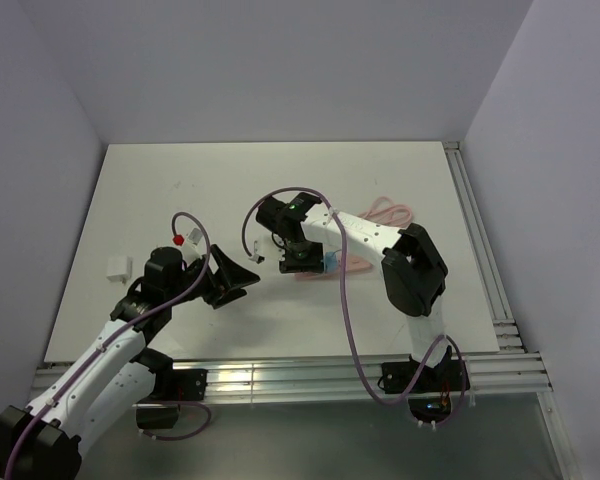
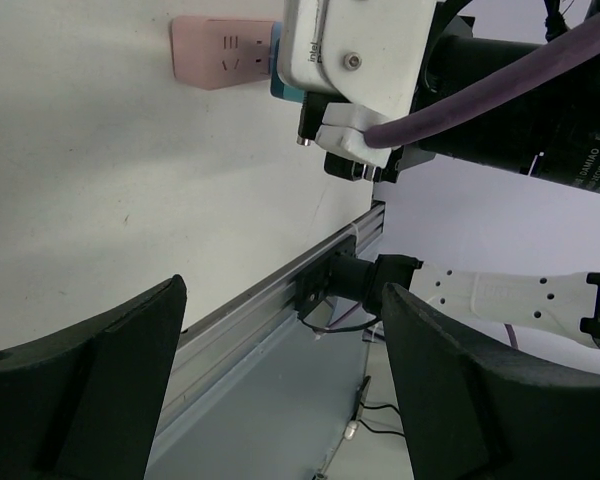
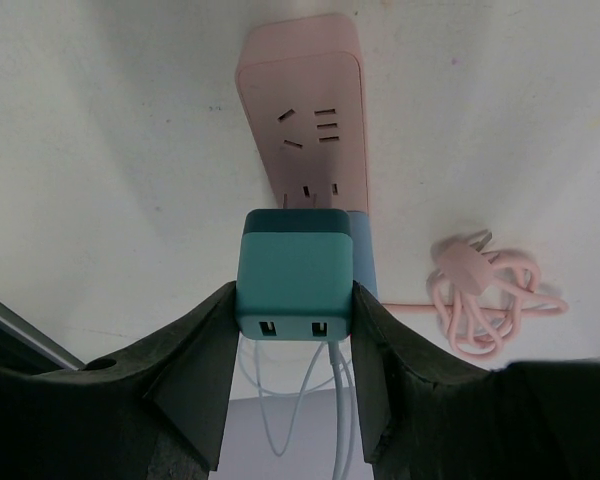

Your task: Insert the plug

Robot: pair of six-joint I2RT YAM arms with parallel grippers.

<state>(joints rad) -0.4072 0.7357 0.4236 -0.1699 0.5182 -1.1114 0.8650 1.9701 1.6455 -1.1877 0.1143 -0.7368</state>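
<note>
The teal-green plug (image 3: 295, 285) is clamped between my right gripper's (image 3: 295, 300) two dark fingers, USB ports facing the camera. Its far end is at a socket on the long pink power strip (image 3: 305, 110); I cannot tell how deep it sits. In the top view the right gripper (image 1: 315, 262) holds the plug (image 1: 328, 262) over the strip (image 1: 352, 264) at mid-table. My left gripper (image 1: 242, 278) is open and empty, a little left of it. In the left wrist view its fingers (image 2: 130, 370) stand wide apart, with the strip's end (image 2: 225, 50) and a sliver of the plug (image 2: 285, 90) beyond.
A light-blue plug (image 3: 361, 255) with white cables sits in the strip beside the teal one. The strip's pink cable (image 3: 485, 300) lies coiled to the right, also in the top view (image 1: 390, 212). A small white block (image 1: 118, 267) lies far left. A metal rail (image 1: 330, 375) lines the near table edge.
</note>
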